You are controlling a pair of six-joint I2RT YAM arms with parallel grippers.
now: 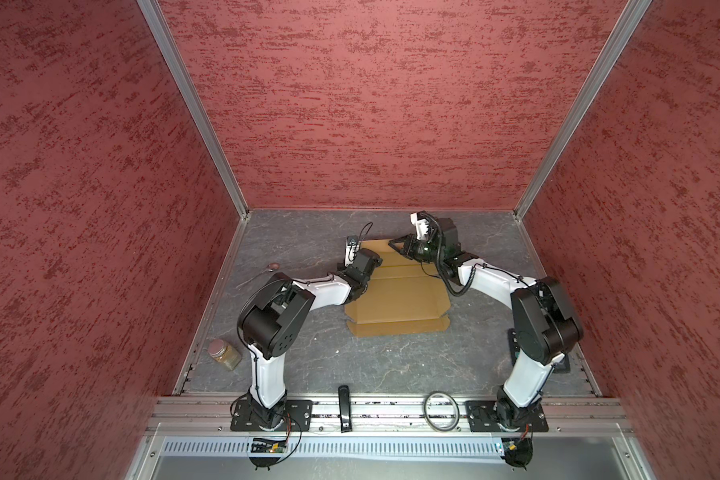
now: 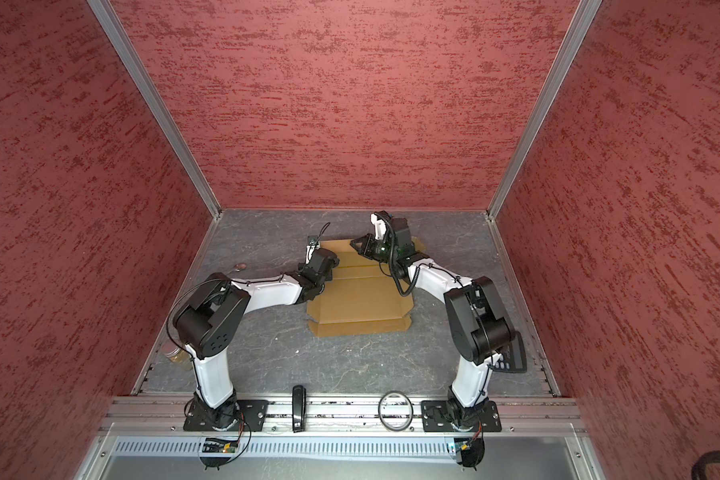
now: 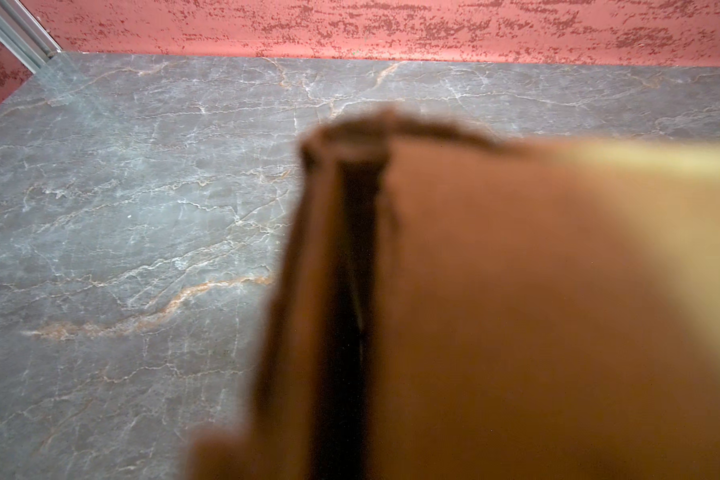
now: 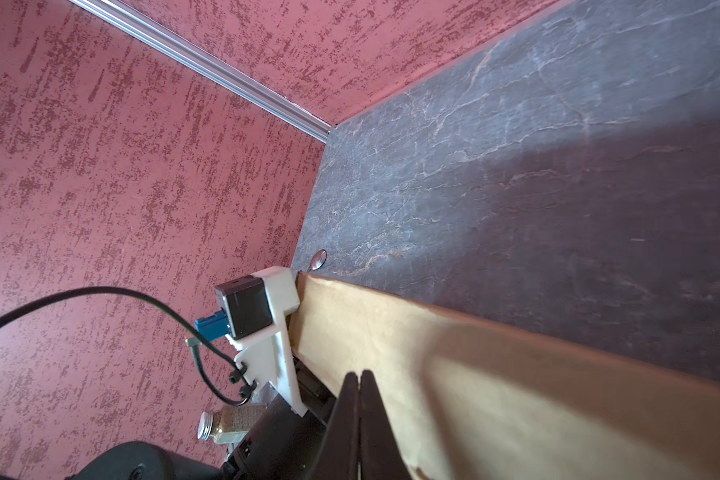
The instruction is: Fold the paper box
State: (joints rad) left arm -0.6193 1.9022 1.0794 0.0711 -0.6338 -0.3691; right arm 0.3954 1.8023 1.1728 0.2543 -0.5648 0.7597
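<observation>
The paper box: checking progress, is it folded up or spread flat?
Mostly spread: the paper box lies flat on the table; only its far flap looks raised.

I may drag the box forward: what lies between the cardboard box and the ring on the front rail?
Only bare grey tabletop between the cardboard box and the ring, seen in both top views.

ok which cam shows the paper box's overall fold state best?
Both top views: nearly the whole paper box shows, near flaps lying flat. Left wrist gives only a blurred cardboard close-up; right wrist, just one long panel.
</observation>
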